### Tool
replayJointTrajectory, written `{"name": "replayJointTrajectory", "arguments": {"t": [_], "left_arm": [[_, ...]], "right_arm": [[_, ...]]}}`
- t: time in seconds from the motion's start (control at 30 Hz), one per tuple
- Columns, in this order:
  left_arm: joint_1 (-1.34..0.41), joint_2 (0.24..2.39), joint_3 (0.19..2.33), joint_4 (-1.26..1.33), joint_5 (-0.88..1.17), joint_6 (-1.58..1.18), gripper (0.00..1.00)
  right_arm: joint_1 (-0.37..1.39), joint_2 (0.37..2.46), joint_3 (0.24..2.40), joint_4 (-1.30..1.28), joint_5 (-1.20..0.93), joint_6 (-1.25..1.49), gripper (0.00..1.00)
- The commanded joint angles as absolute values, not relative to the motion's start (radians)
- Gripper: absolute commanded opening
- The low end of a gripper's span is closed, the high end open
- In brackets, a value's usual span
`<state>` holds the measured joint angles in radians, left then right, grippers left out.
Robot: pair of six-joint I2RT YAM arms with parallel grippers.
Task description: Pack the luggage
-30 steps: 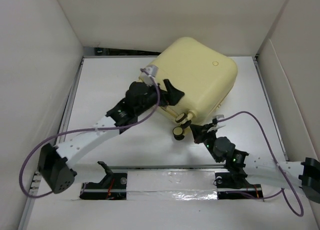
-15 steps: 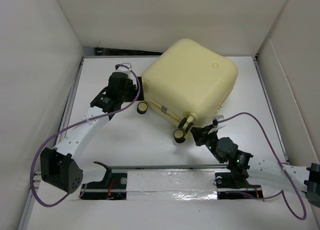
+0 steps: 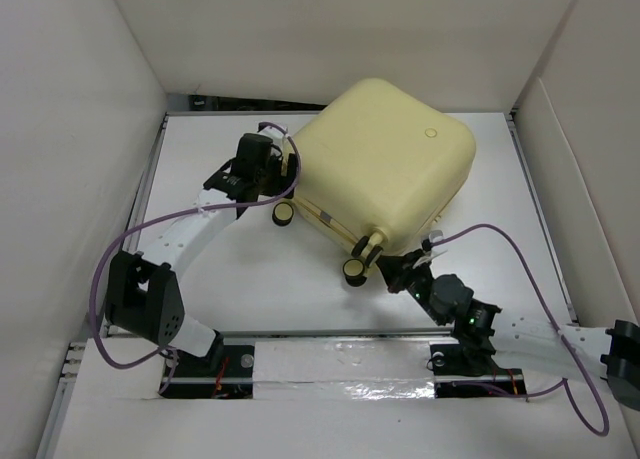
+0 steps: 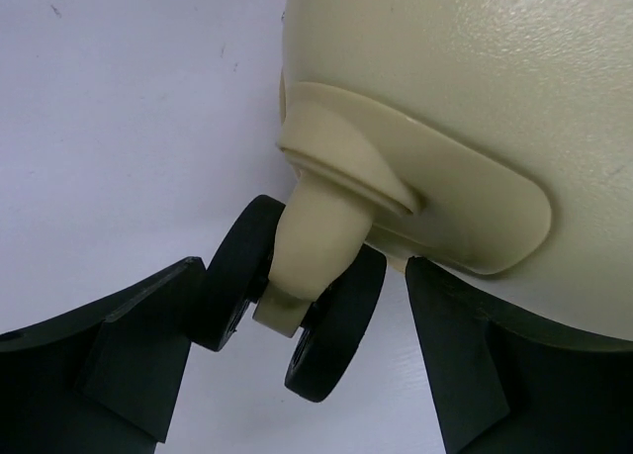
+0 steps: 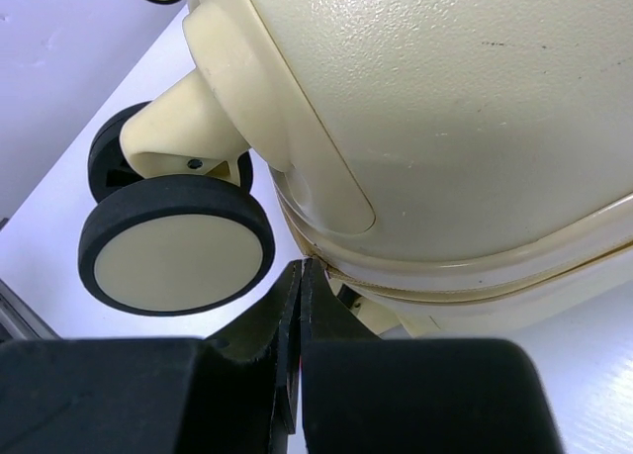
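The left gripper (image 4: 305,276), which a second ago was sitting over the luggage's near-left edge, has swung out and is now coming back in. Its jaws are standing wide on either side of a corner wheel (image 4: 331,320), not clamping it. The right gripper (image 5: 300,271) is staying pinched shut, its tip resting at the seam beside the other wheel (image 5: 178,246). The luggage (image 3: 385,159) is lying closed and skewed on the counter (image 3: 230,269), its left corner no further out than before. To me, packing is looking nearly finished, with only closing or repositioning remaining.
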<state>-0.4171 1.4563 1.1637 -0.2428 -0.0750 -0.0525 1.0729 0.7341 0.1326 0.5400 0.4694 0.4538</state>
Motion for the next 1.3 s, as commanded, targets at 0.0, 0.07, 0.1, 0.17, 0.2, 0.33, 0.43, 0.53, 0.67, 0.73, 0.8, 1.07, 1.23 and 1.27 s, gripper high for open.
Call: {"name": "replayJointTrajectory", "arguments": {"t": [0.0, 0.07, 0.1, 0.17, 0.2, 0.33, 0.43, 0.53, 0.67, 0.73, 0.8, 1.07, 1.23, 1.27], "left_arm": [[-0.417, 1.474, 1.235, -0.201, -0.055, -0.005, 0.79], [-0.417, 1.503, 1.247, -0.195, -0.057, -0.005, 0.7], [-0.417, 1.508, 1.25, -0.184, -0.057, -0.005, 0.65], [-0.408, 1.522, 1.249, -0.166, -0.049, -0.005, 0.3], [-0.408, 1.523, 1.249, -0.16, -0.04, -0.005, 0.17], [-0.408, 1.513, 1.237, -0.153, 0.053, -0.032, 0.0], [-0.472, 1.476, 1.206, -0.181, 0.045, -0.067, 0.0], [-0.529, 1.403, 1.136, -0.215, 0.084, -0.115, 0.0], [-0.538, 1.238, 1.005, -0.181, 0.162, -0.224, 0.0], [-0.538, 1.157, 0.939, -0.163, 0.236, -0.259, 0.0], [-0.564, 1.109, 0.89, -0.124, 0.265, -0.317, 0.0], [-0.861, 1.002, 0.703, 0.083, 0.209, -0.526, 0.0], [-1.002, 1.049, 0.684, 0.265, 0.109, -0.572, 0.0], [-1.002, 1.054, 0.686, 0.278, 0.113, -0.565, 0.0]], "right_arm": [[1.085, 0.75, 0.144, 0.658, 0.359, 0.491, 0.0], [1.085, 0.758, 0.147, 0.658, 0.359, 0.491, 0.0], [1.085, 0.762, 0.147, 0.658, 0.359, 0.492, 0.0], [1.085, 0.77, 0.147, 0.66, 0.36, 0.494, 0.0], [1.085, 0.775, 0.149, 0.66, 0.365, 0.495, 0.0], [1.085, 0.811, 0.158, 0.664, 0.39, 0.489, 0.0], [1.072, 0.825, 0.178, 0.654, 0.411, 0.46, 0.0], [1.007, 0.807, 0.224, 0.586, 0.39, 0.422, 0.0], [0.821, 0.72, 0.271, 0.474, 0.249, 0.402, 0.0], [0.704, 0.68, 0.311, 0.445, 0.186, 0.391, 0.0], [0.638, 0.692, 0.353, 0.416, 0.1, 0.385, 0.0], [0.726, 0.807, 0.157, 0.643, 0.044, 0.535, 0.0], [0.83, 0.951, 0.138, 0.706, 0.167, 0.58, 0.0], [0.83, 0.977, 0.153, 0.718, 0.157, 0.577, 0.0]]}}
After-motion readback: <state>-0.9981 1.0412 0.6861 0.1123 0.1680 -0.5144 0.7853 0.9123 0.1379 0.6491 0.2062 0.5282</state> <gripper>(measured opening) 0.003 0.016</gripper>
